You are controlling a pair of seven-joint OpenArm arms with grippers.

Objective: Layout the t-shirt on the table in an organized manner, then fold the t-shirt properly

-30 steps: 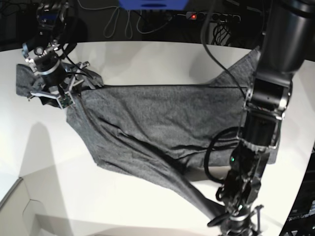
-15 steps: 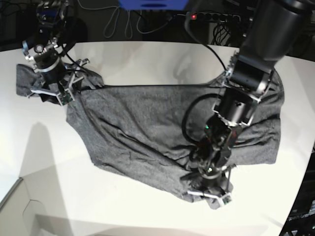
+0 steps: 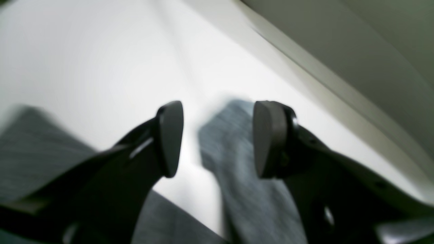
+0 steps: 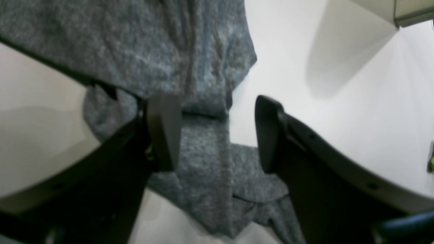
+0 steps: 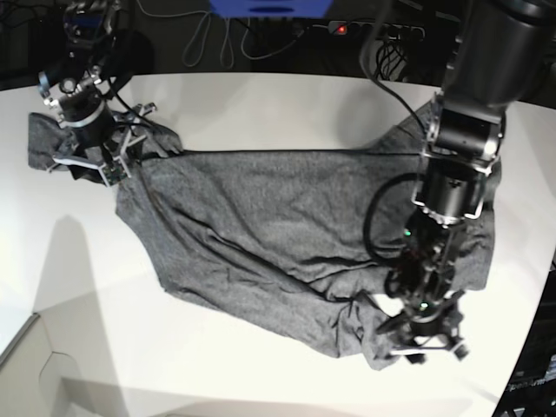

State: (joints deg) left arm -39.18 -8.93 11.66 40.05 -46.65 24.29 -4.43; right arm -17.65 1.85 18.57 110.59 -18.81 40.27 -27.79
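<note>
Left claw (image 5: 423, 347) now parted, t-shirt (image 5: 287, 234) lying crosswise, rumpled

Both grippers (left (image 3: 217, 139), right (image 4: 217, 132)) gape apart.

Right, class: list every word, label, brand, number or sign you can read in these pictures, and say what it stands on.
None can be read.
The t-shirt: plain grey, no print or visible label.
The table: bare white, no markings.
The blue object at the far edge: no text visible.
</note>
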